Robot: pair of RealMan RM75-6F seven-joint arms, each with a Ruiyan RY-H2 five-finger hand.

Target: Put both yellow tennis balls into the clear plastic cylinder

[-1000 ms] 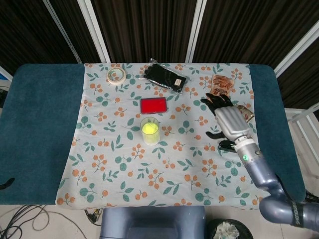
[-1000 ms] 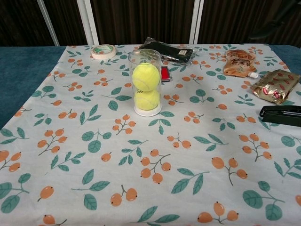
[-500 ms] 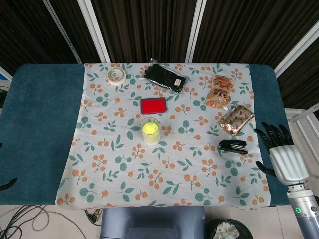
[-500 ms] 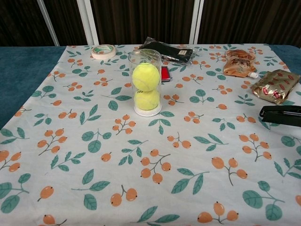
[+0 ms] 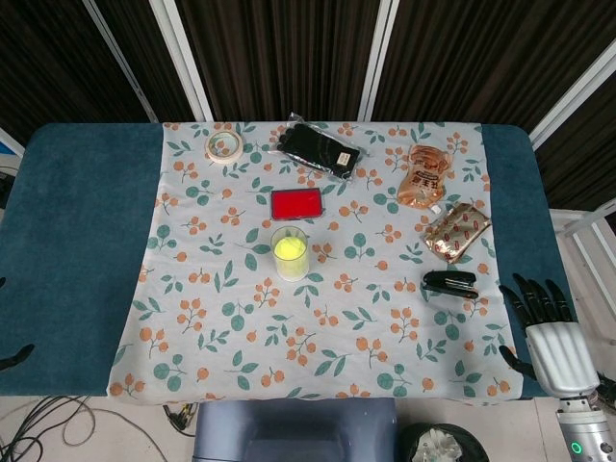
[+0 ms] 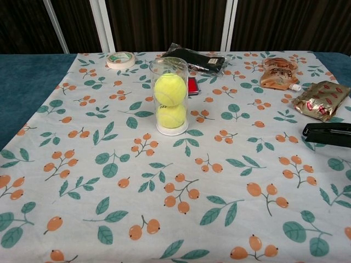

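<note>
The clear plastic cylinder (image 6: pixel 169 98) stands upright near the middle of the flowered cloth. Inside it, two yellow tennis balls are stacked, one (image 6: pixel 170 89) on top of the other (image 6: pixel 171 115). From the head view I look down into the cylinder (image 5: pixel 289 253) and only the upper ball (image 5: pixel 290 251) shows. My right hand (image 5: pixel 551 335) hovers off the table's front right corner, fingers spread and holding nothing. Only a dark fingertip of my left hand (image 5: pixel 12 357) pokes in at the left edge of the head view. Neither hand shows in the chest view.
A tape roll (image 5: pixel 224 146), a black pouch (image 5: pixel 320 147) and a red box (image 5: pixel 296 203) lie behind the cylinder. Two snack packets (image 5: pixel 422 176) (image 5: pixel 456 231) and a black stapler (image 5: pixel 451 283) sit on the right side. Blue cloth (image 5: pixel 82 250) borders the flowered one.
My right hand has pulled back from above the stapler and packets to beyond the front right corner, uncovering them. The cylinder and balls have stayed put.
</note>
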